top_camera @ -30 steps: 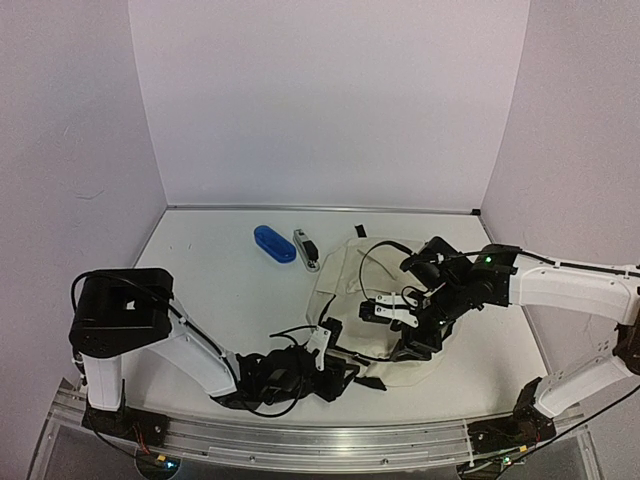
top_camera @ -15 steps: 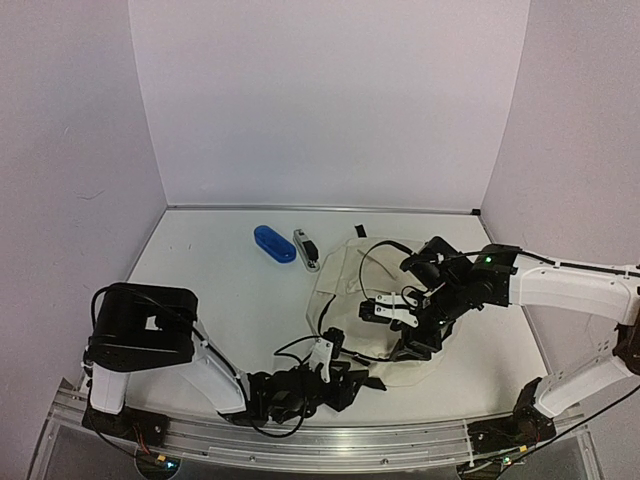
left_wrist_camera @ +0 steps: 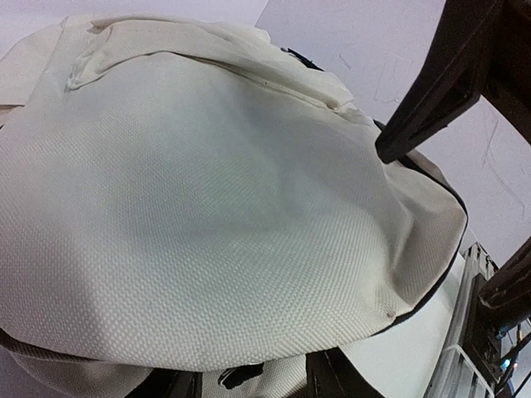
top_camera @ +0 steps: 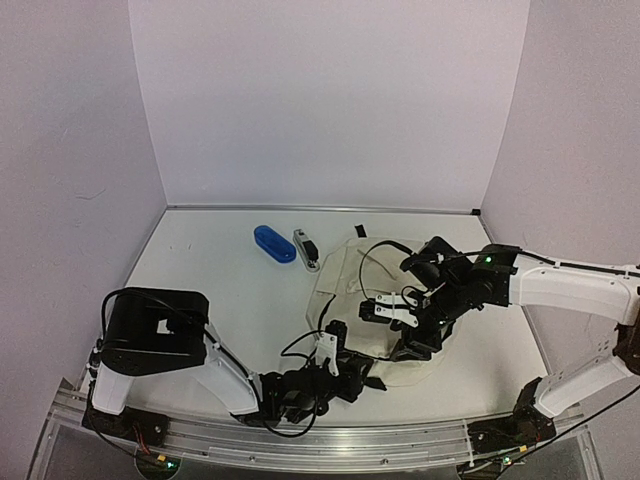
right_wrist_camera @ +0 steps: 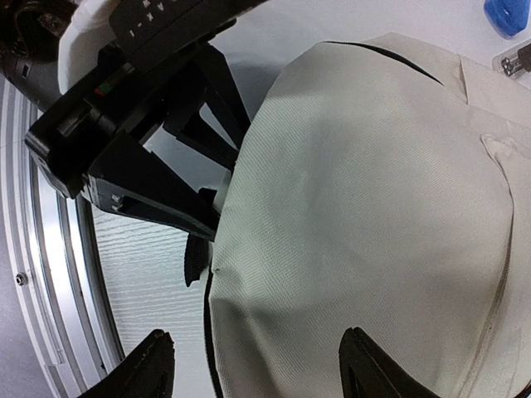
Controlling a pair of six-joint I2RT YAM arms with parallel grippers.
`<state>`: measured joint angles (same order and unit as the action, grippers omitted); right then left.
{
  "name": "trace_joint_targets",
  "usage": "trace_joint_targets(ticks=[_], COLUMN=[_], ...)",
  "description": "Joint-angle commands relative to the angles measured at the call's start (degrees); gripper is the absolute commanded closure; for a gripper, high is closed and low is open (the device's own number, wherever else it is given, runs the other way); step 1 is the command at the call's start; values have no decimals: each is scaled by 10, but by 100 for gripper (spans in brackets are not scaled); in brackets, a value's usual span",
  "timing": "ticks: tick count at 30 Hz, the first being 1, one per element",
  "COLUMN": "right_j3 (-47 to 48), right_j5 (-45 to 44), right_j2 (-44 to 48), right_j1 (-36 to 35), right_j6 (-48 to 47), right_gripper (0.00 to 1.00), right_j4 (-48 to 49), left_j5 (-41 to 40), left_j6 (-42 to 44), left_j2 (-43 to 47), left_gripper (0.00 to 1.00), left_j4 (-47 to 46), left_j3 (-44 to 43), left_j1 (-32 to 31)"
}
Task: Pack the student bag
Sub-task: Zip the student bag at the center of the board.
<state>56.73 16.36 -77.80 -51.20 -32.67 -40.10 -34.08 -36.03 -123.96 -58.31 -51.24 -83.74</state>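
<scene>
**Student bag (top_camera: 340,278) flat, centre-right of table (top_camera: 215,295)**

L gripper (top_camera: 358,372) low at bag's near edge, jaws apart; can't tell if fabric is pinched. R gripper (right_wrist_camera: 261,365) is also at bag's near edge, jaws wide, the rim between them.

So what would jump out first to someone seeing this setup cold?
The big cream student bag, lying flat right of centre on the table, with the right arm reaching over it and the left arm low at its near edge. Then the bright blue oval case behind it toward the back wall, with a small silver item alongside.
</scene>
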Motion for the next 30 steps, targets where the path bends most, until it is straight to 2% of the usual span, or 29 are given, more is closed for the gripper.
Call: trace_joint_targets(ticks=[1, 6, 15, 17, 21, 30], right_j3=[8, 7, 9, 9, 9, 8], right_j5=[-3, -5, -4, -5, -4, -2], right_j2=[4, 5, 3, 3, 3, 4], right_j1=[-5, -5, -5, -5, -5, -4], right_j6=[7, 6, 5, 5, 5, 5], right_gripper=[32, 32, 32, 32, 32, 32], right_j4=[6, 6, 6, 6, 6, 6], left_j5=[-49, -64, -47, -27, -17, -38], left_j6=[-43, -90, -79, -51, 2, 37], left_j2=[5, 24, 20, 17, 16, 18], left_gripper=[63, 73, 86, 83, 68, 62], left_j4=[47, 52, 18, -19, -46, -23], left_j3=[-12, 34, 52, 57, 57, 44], left_j1=[0, 3, 2, 1, -16, -22])
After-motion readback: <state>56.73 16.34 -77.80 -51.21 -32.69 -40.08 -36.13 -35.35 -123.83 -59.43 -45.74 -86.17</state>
